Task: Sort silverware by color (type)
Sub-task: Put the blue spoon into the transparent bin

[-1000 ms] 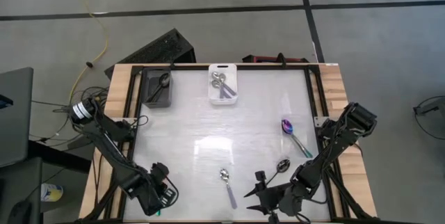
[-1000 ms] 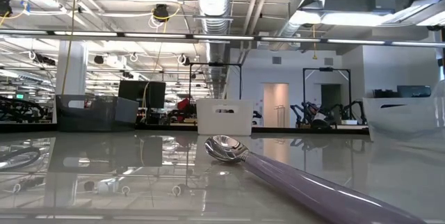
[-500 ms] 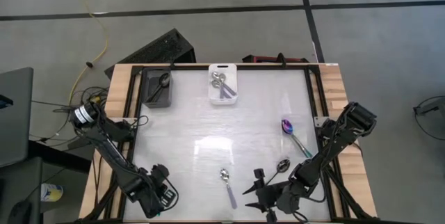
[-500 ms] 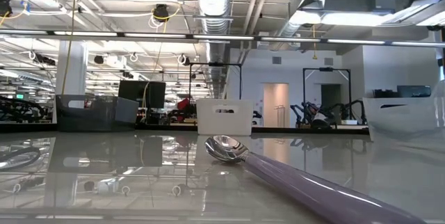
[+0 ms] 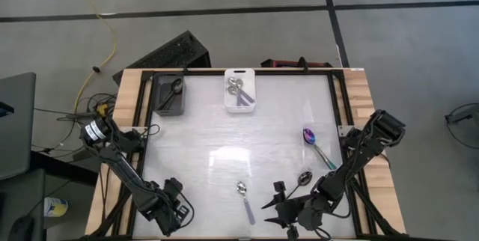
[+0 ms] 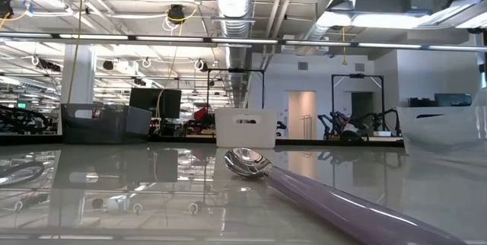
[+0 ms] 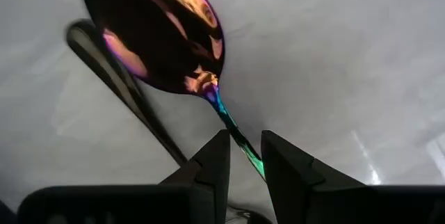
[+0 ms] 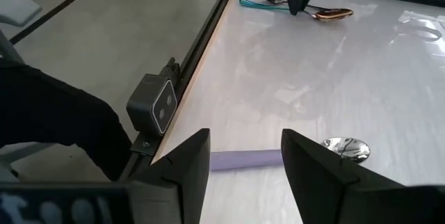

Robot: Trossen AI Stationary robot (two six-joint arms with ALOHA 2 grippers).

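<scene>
My left gripper (image 5: 171, 209) sits at the table's near left corner, part open around a rainbow spoon whose purple-gold bowl (image 7: 153, 29) fills the left wrist view. My right gripper (image 5: 273, 203) hovers open near the near edge. It is just right of a silver spoon (image 5: 245, 198) with a lavender handle lying flat, and the handle (image 8: 243, 159) shows between its fingers without touching them. A black spoon (image 5: 302, 179) and a second rainbow spoon (image 5: 317, 145) lie flat on the right side. My left gripper (image 7: 242, 140) has the rainbow spoon's slim teal handle (image 7: 233, 123) between its two open fingertips, a short way behind the bowl. The fingers lie across the handle. The bowl sticks out beyond the fingers over the white table, with a dark spoon (image 7: 118, 78) beside it.
A dark bin (image 5: 171, 93) holding a black spoon and a white bin (image 5: 241, 91) holding silver spoons stand at the far edge. The white middle of the table (image 5: 224, 144) bears nothing. Wooden rails (image 5: 129, 99) run along both sides.
The left arm's upper links have swung toward the near edge, and its gripper has edged slightly the same way with the spoon not yet held. The spoons on the table have stayed put.
</scene>
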